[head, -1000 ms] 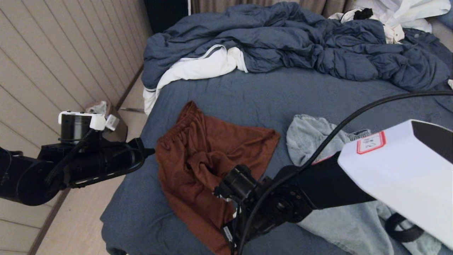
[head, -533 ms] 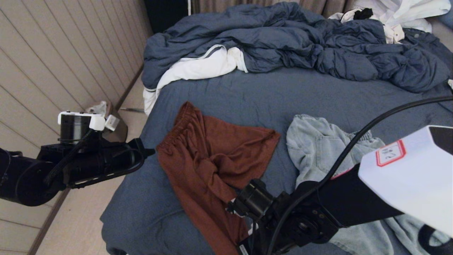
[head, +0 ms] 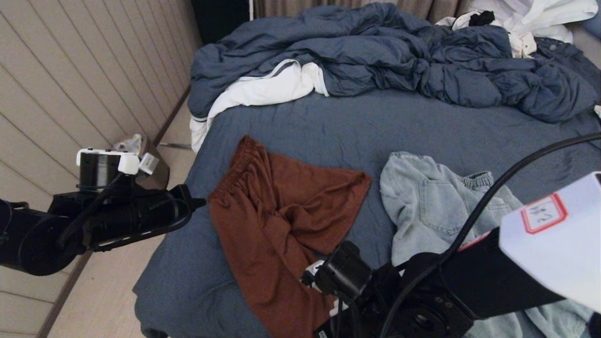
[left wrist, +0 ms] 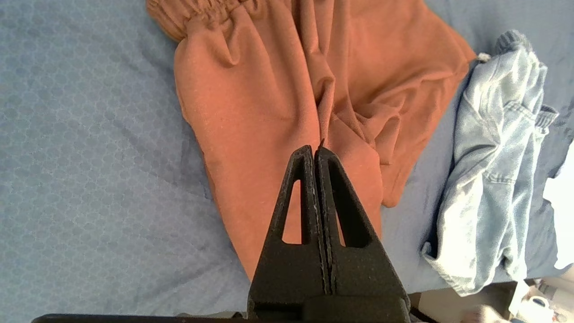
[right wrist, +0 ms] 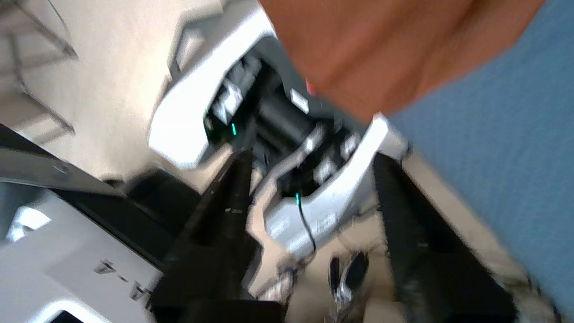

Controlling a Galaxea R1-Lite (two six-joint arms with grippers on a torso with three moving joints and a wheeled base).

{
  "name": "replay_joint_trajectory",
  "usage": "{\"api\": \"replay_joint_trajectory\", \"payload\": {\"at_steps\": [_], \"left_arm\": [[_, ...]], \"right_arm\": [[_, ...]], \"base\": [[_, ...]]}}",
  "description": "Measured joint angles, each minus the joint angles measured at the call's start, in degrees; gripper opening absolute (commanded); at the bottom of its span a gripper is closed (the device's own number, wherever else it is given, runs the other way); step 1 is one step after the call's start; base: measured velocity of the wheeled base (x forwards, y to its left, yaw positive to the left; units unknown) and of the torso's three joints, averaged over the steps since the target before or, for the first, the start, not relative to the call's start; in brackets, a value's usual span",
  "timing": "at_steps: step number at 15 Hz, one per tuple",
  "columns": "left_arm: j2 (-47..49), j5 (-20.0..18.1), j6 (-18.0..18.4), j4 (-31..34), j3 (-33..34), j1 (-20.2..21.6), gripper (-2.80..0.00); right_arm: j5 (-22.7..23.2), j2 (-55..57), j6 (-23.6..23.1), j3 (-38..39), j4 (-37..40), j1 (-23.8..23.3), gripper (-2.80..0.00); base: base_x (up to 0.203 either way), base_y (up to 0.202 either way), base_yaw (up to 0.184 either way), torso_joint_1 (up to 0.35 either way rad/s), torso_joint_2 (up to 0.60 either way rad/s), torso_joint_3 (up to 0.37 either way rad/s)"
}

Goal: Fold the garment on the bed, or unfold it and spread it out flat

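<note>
The garment, rust-brown shorts point(head: 277, 220) with an elastic waistband, lies on the bed point(head: 352, 126) near its left front corner, creased in the middle, one leg stretched toward the near edge. My right gripper point(right wrist: 314, 157) hangs past that near edge, open and empty, with the shorts' hem point(right wrist: 381, 49) just beyond its fingertips. In the head view its fingers are hidden under the wrist. My left gripper point(head: 199, 203) hovers at the bed's left edge, shut and empty. From the left wrist it point(left wrist: 314, 150) points over the shorts point(left wrist: 278, 98) without touching them.
Light denim shorts point(head: 436, 206) lie crumpled right of the brown ones, partly under my right arm. A rumpled blue duvet point(head: 399, 56) and white linens point(head: 263, 89) fill the far side. A panelled wall and a small bin point(head: 141, 155) stand left.
My right arm has drawn back toward the near edge, pulling the brown shorts' leg out longer, then opened and let the cloth go. The left arm has not moved.
</note>
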Motion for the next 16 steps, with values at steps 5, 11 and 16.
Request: {"api": "replay_joint_trajectory", "payload": {"at_steps": [5, 11, 16], "left_arm": [[-2.53, 0.06, -0.12, 0.59, 0.22, -0.04, -2.8], [-9.51, 0.69, 1.25, 3.51, 0.01, 0.73, -2.8], [-25.68, 1.4, 5.64, 15.31, 1.14, 2.87, -2.8]], "right_arm": [[-1.32, -6.97, -0.1, -1.96, -0.44, -4.1, -2.8], [-4.1, -21.32, -3.32, -4.07, -0.4, -21.22, -2.8], [-4.53, -39.91, -3.77, -2.39, 7.93, -28.09, -2.8]], "base": [[0.0, 0.0, 0.0, 0.0, 0.0, 0.0], [0.0, 0.0, 0.0, 0.0, 0.0, 0.0], [0.0, 0.0, 0.0, 0.0, 0.0, 0.0]]}}
